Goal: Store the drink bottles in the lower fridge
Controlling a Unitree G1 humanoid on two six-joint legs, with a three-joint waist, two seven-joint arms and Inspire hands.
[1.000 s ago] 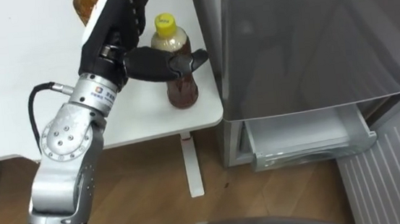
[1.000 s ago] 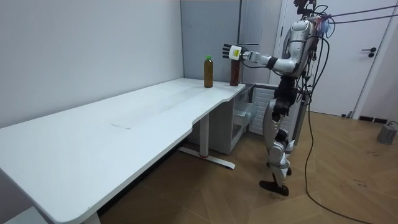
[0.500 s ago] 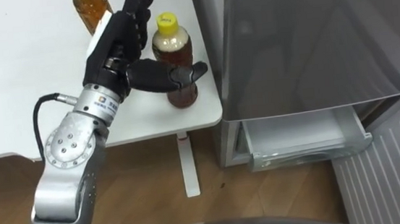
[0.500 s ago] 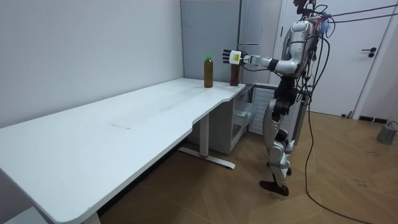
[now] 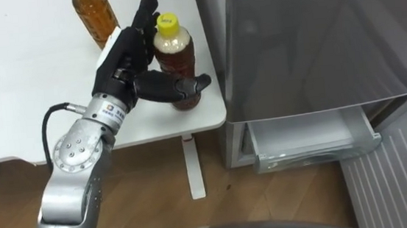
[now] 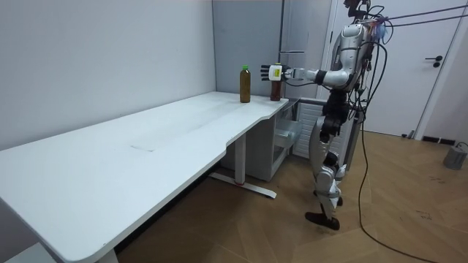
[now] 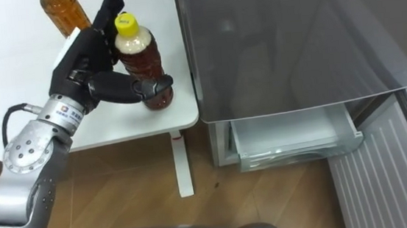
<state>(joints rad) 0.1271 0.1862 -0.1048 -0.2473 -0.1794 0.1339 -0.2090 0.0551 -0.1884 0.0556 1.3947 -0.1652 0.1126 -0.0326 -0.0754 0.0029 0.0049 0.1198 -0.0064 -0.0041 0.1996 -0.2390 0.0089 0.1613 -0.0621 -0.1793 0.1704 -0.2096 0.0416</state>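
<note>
**Bottle bracketed, not yet gripped**

The fingers (image 5: 143, 16) of the left hand (image 5: 121, 58) stand straight and spread, with the thumb (image 5: 175, 85) reaching across; nothing is clamped. Closing lopsidedly could tip the yellow-capped bottle (image 5: 178, 57) or nudge it off the tabletop (image 5: 24, 85) corner. The bottle stands upright between fingers and thumb, just beside the fridge. A second bottle (image 5: 95, 16) stands farther back, and the lower fridge drawer (image 5: 313, 138) hangs open below.

no readable text, small printed label (image 5: 107, 114) behind the left robot hand (image 5: 125, 58), print too tiny
</note>
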